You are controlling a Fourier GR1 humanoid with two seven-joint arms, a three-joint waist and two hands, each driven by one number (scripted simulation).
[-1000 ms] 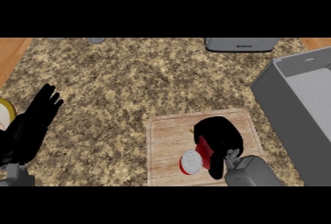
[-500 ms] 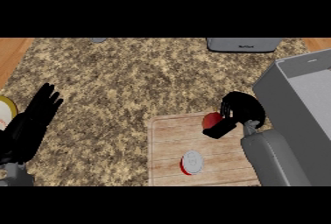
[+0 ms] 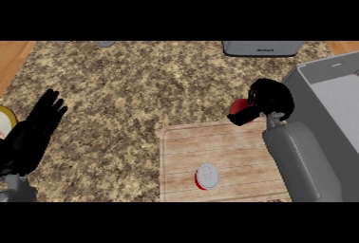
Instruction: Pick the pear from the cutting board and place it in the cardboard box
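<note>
Two hands in play, one busy and one idle. The right hand (image 3: 270, 98) is up above the far edge of the cutting board (image 3: 224, 159), fingers curled round a red object — that is the pear (image 3: 241, 105), only a sliver of red peeking out at the hand's left side, the rest hidden by the black fingers and thumb. It is off the board, held just beside the near-left wall of the cardboard box (image 3: 319, 78), not yet over the box's interior. The grey right forearm runs up from the lower edge along the board's right side, covering part of it.

One cutting board, pale wood, lying flat on the speckled counter (image 3: 140, 85). One small round grey disc (image 3: 208, 174) sits on it near the front, with a red rim showing beneath at its lower left; what it is cannot be told.

One box, grey-walled, at the right edge, open at the top.

The left hand (image 3: 38, 128) rests at the left edge, fingers straight and spread upward, holding nothing. Beside it, a sliver of a yellow-and-white plate (image 3: 5, 121) at the frame's border.

Up top — one grey appliance (image 3: 263, 47) at the far edge, and one small grey object (image 3: 105, 43) further left, too cut off to name.
</note>
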